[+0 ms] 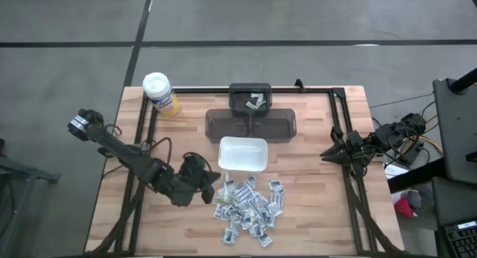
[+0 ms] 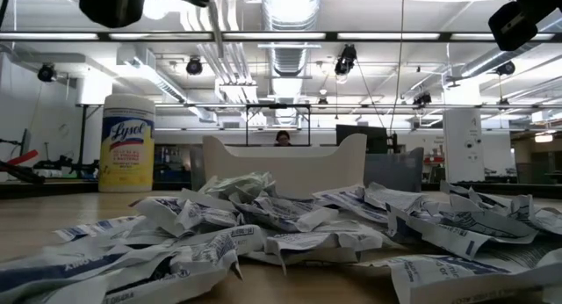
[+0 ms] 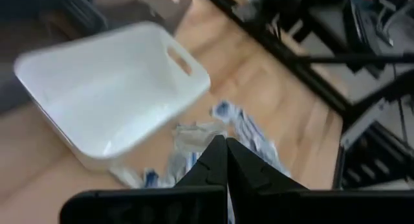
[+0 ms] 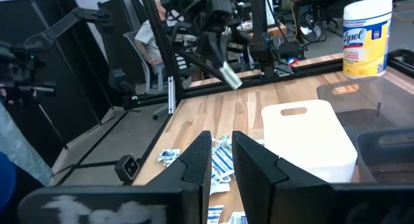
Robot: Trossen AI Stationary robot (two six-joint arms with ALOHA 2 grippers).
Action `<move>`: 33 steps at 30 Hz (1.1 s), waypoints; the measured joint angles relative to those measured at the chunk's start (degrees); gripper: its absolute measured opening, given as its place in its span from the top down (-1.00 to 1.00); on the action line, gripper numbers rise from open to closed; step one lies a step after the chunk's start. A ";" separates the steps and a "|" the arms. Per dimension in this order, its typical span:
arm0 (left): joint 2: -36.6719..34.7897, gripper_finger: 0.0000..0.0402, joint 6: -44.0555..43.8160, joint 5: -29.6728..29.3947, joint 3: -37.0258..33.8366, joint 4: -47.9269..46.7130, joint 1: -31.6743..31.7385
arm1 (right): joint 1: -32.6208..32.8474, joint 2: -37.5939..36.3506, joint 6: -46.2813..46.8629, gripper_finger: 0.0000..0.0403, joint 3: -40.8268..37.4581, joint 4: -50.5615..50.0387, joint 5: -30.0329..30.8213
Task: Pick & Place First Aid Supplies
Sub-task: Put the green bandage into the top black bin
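High view: wooden worktop (image 1: 171, 228) inside a black frame. First aid packets (image 1: 250, 206) lie in a loose heap at about 6 o'clock of the worktop, just beside the near edge of the white rectangular dish (image 1: 243, 154); whether any packet touches the dish cannot be told. The dish sits near the worktop's centre, and nothing can be made out inside it. At 12 o'clock of the dish stands a dark translucent tray (image 1: 252, 125), with a smaller dark bin (image 1: 250, 98) behind it holding a few pale items. A yellow wipes canister (image 1: 159, 92) with white lid stands at 10 o'clock.

Left tool (image 1: 211, 185) is at 9 o'clock of the heap, at its edge; left wrist view shows its fingers (image 3: 217, 160) pressed together, a pale packet held at their tips, packets and dish beyond the tips.

Right tool (image 1: 330, 153) is at 3 o'clock, over the frame rail, well apart from the packets; right wrist view shows a narrow gap between its fingers (image 4: 200, 160), holding nothing.

Low view: crumpled packets fill the foreground, dish wall behind.
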 joint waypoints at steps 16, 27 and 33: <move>-1.40 1.00 12.93 -7.67 0.00 8.17 10.88 | 0.00 0.00 -0.25 0.71 0.00 0.01 0.04; -1.40 1.00 34.72 0.60 0.02 24.67 28.61 | 0.00 0.00 -0.27 0.71 0.00 0.01 0.04; -0.85 1.00 39.43 10.88 0.02 29.56 39.00 | 0.00 0.00 -0.28 0.71 0.00 0.01 0.06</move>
